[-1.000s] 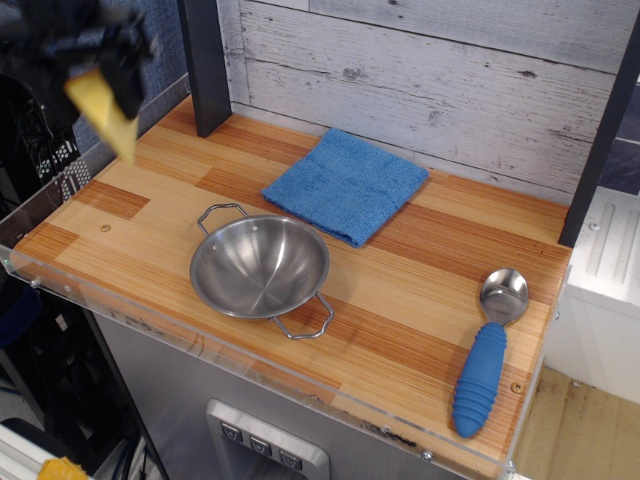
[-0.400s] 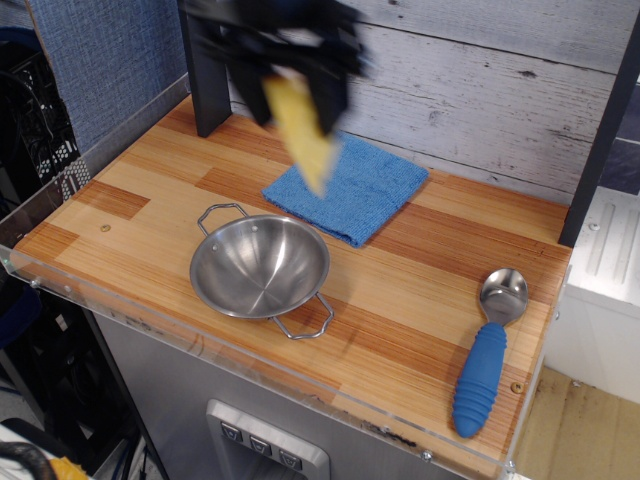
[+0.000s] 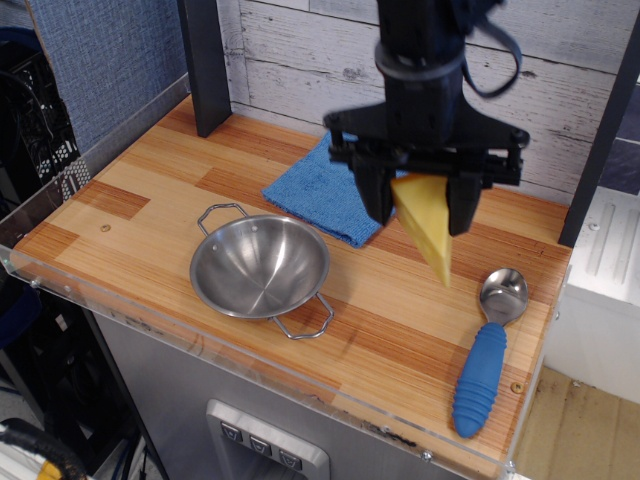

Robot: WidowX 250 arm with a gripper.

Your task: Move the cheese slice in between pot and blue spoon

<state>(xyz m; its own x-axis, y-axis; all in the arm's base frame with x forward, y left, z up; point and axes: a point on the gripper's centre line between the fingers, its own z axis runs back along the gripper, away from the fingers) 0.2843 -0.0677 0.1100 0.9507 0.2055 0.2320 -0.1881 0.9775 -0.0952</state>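
Note:
My gripper [image 3: 419, 206] hangs from the black arm above the table's right half and is shut on the cheese slice [image 3: 428, 231], a yellow wedge that points down and hangs in the air above the wood between the pot and the blue spoon. The pot [image 3: 260, 266], a shiny steel bowl with two wire loop handles, sits on the table to the left of it. The blue spoon [image 3: 486, 357] lies at the right front, scoop toward the back, ribbed blue handle toward the front edge.
A blue square cloth [image 3: 322, 186] lies at the back, partly behind the gripper. A dark post [image 3: 205, 65] stands at the back left. A clear plastic rim [image 3: 200, 340] runs along the table's front edge. A whitewashed plank wall is behind.
The gripper has carried the cheese slice from the far left, across the back over the cloth, to the right and lower, now above the gap between pot and spoon.

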